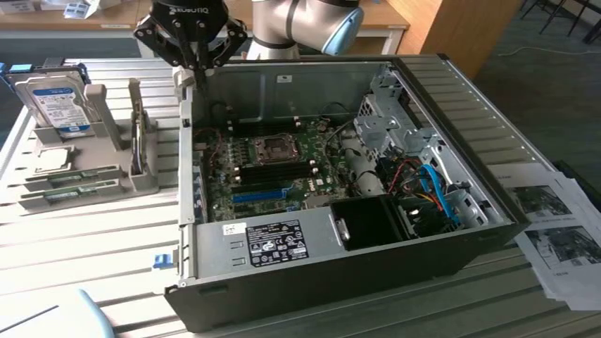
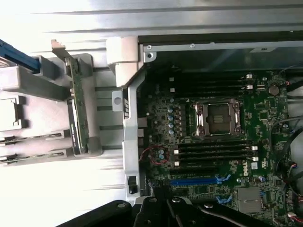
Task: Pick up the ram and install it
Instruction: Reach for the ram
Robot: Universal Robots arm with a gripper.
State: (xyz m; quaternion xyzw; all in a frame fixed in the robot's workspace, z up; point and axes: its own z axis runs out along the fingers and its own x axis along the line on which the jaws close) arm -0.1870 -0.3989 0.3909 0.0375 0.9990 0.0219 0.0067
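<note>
"So, how far along is it? Start from the near side."

"Hardly begun, I'd judge. Nearest is the open computer case, its labelled inner wall facing up at us. A little further back, on the exterior view's left, two green ram sticks stand on edge in the grey holder, side by side, with nothing touching them."

"And inside the case?"

"Deeper in, on the motherboard, the black memory slots just beside the processor socket look empty. Nothing is installed, as far as I can see."

"The gripper?"

"Farthest back. The gripper hangs above the case wall on the exterior view's left, fingers pinched together with nothing between them, well apart from the ram sticks. The hard drive stands upright in the back of the holder."

"So what's done?"

"Nothing that shows. Neither the pick-up nor the seating is done yet."
</note>
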